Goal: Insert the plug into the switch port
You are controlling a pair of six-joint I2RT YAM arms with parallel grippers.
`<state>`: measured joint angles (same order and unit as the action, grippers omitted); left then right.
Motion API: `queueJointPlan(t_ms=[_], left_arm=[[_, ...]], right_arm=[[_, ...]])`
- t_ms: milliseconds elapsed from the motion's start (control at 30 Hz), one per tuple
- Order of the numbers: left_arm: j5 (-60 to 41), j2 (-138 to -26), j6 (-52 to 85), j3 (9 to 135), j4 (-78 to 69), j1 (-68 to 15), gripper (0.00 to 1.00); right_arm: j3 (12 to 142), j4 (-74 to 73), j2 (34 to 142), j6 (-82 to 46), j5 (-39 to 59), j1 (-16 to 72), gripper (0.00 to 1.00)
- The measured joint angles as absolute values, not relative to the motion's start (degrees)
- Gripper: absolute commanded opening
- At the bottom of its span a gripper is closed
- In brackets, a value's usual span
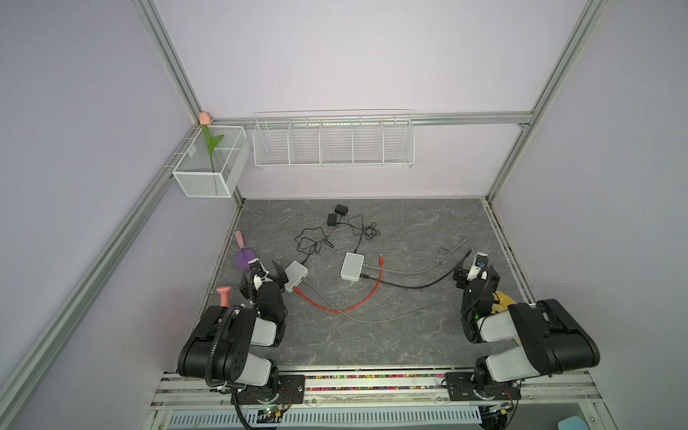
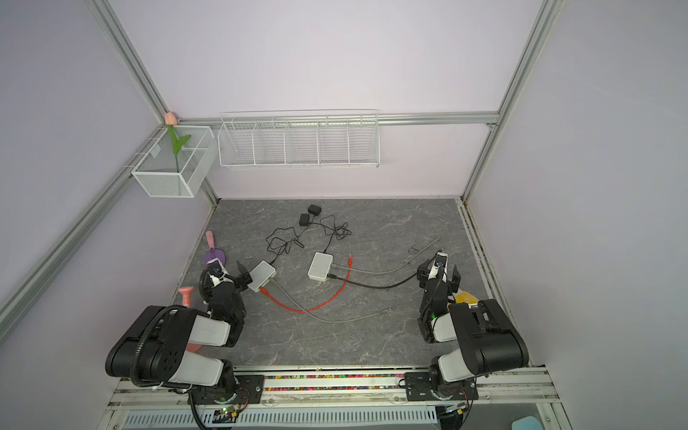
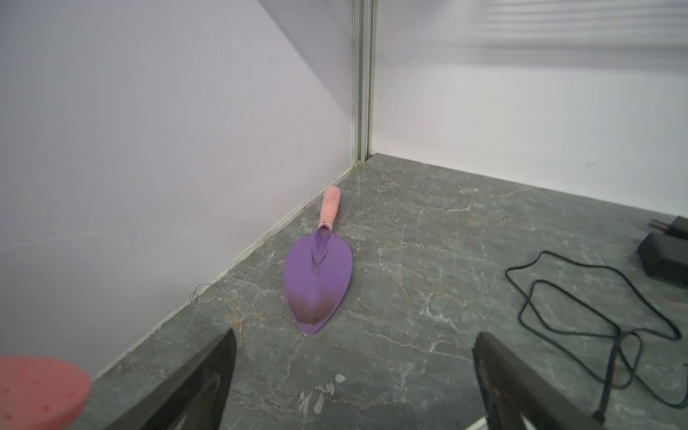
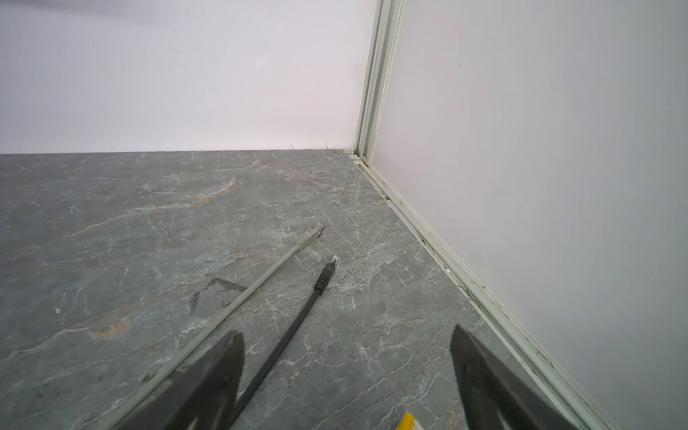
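Nearest, the left gripper (image 1: 280, 273) stands spread wide and empty, just beside the left switch (image 1: 296, 276), where 1 end of a red cable (image 1: 378, 281) appears plugged in. The right gripper (image 4: 346, 331) is also spread and grasps nothing. It hovers above the black cable (image 4: 294, 327).

Just ahead of it the loose black plug (image 4: 327, 273) lies on the table (image 4: 149, 223), with a loose grey plug (image 4: 312, 235) near it. Farther in, the middle switch (image 1: 352, 266) takes the other ends of those 2 cables, and the red plug (image 1: 380, 257) lies free just beside it. Farthest sit 2 power bricks (image 1: 341, 209).

The step in hand looks like the pick-up, since no plug is grasped. I cannot tell which plug is meant, though the right gripper favours the black one. Next it should lower, close across the plug's sides, then line it up squarely with a free port.
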<state>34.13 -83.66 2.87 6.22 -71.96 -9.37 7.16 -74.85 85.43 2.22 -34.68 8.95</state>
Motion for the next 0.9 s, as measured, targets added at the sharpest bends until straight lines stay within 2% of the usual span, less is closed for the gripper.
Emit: queueJointPlan(t_ms=[267, 533, 733, 900], left_arm=[[31.9, -84.6, 2.0, 3.6, -77.3, -10.0, 0.99], [25.7, -88.8, -7.1, 4.6, -78.4, -17.3, 0.99], [25.2, -89.7, -9.1, 5.4, -78.6, -17.1, 0.99], [22.6, -92.9, -8.1, 9.0, -77.0, -12.5, 0.99]], right_arm=[[6.8, -78.3, 86.9, 4.9, -33.0, 10.6, 0.89], [7.1, -79.0, 89.4, 9.1, -28.0, 13.7, 0.89], [9.4, -78.5, 92.9, 9.0, -25.5, 10.0, 0.89], [11.8, -74.7, 92.4, 7.9, -25.2, 9.3, 0.89]])
